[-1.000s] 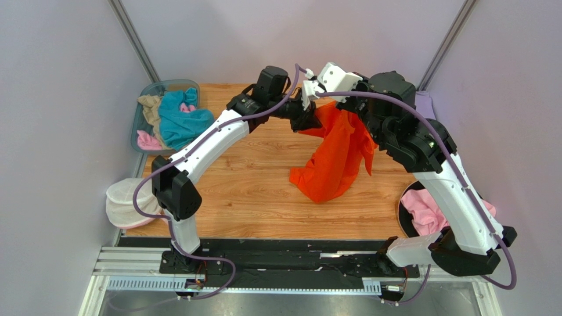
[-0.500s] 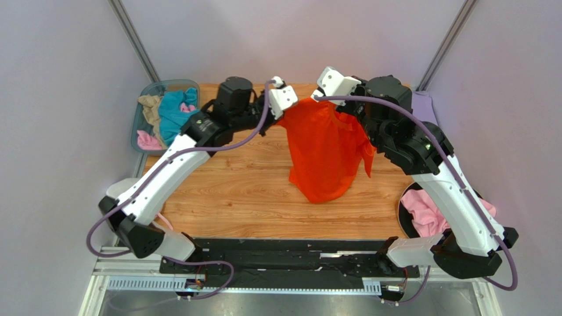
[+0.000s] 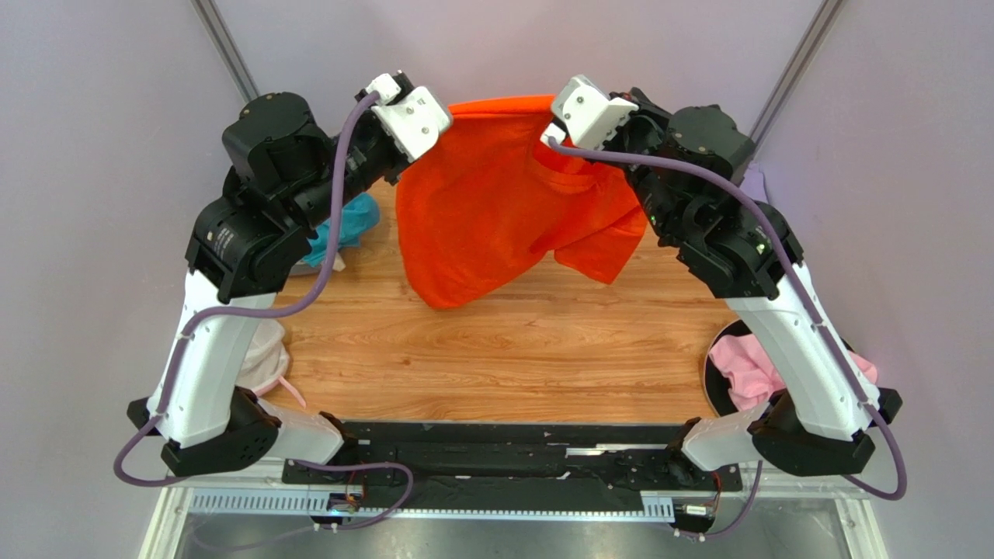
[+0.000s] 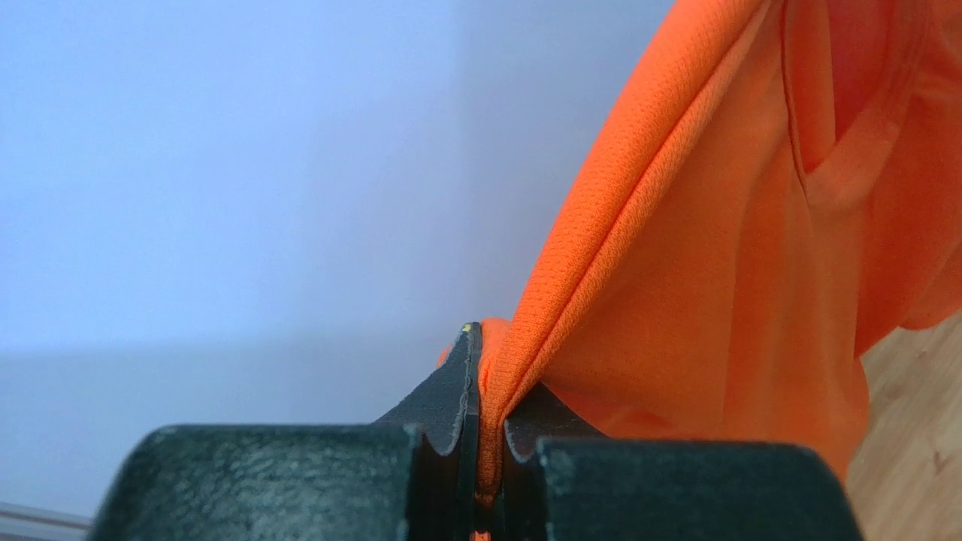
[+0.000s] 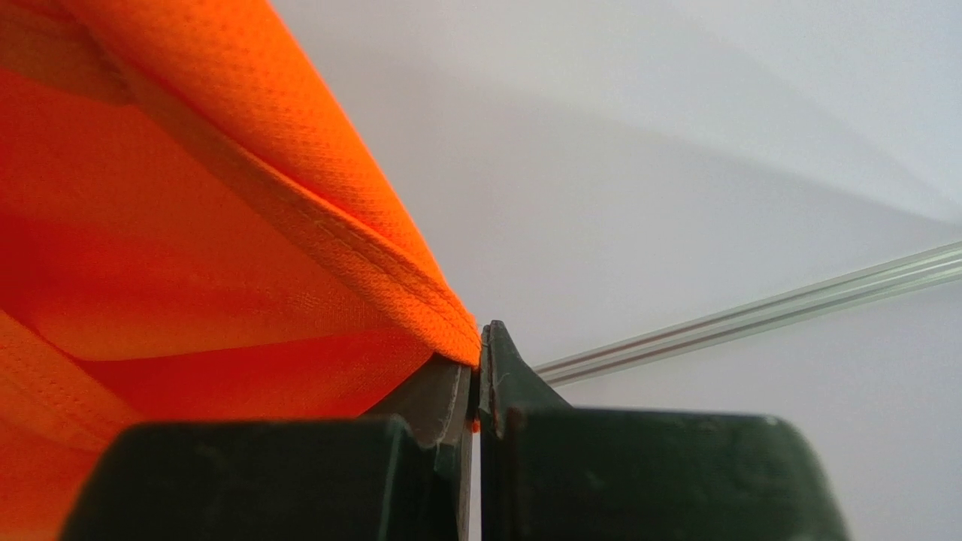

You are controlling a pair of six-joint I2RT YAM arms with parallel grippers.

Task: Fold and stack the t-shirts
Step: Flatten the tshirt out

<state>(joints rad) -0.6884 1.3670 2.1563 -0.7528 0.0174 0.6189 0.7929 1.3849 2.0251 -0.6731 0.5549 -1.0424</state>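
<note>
The bright orange t-shirt (image 3: 502, 198) hangs spread in the air over the far part of the wooden table (image 3: 490, 361), held by its top edge at both ends. My left gripper (image 3: 441, 114) is shut on its left end; the left wrist view shows orange cloth (image 4: 723, 259) pinched between the jaws (image 4: 488, 395). My right gripper (image 3: 548, 119) is shut on the right end; the right wrist view shows the hem (image 5: 282, 214) clamped (image 5: 475, 372). A teal t-shirt (image 3: 350, 221) lies behind my left arm. A pink t-shirt (image 3: 747, 367) lies at the right.
The pink shirt sits in a dark round basket (image 3: 714, 390) at the table's right edge. A white mesh pouch (image 3: 263, 355) lies at the left edge, partly behind my left arm. A lavender patch (image 3: 756, 184) shows at the far right. Walls enclose the table.
Both grippers have risen and my left one has swung left, pulling the orange shirt from a hanging bunch into a wide spread sheet lifted off the table.
</note>
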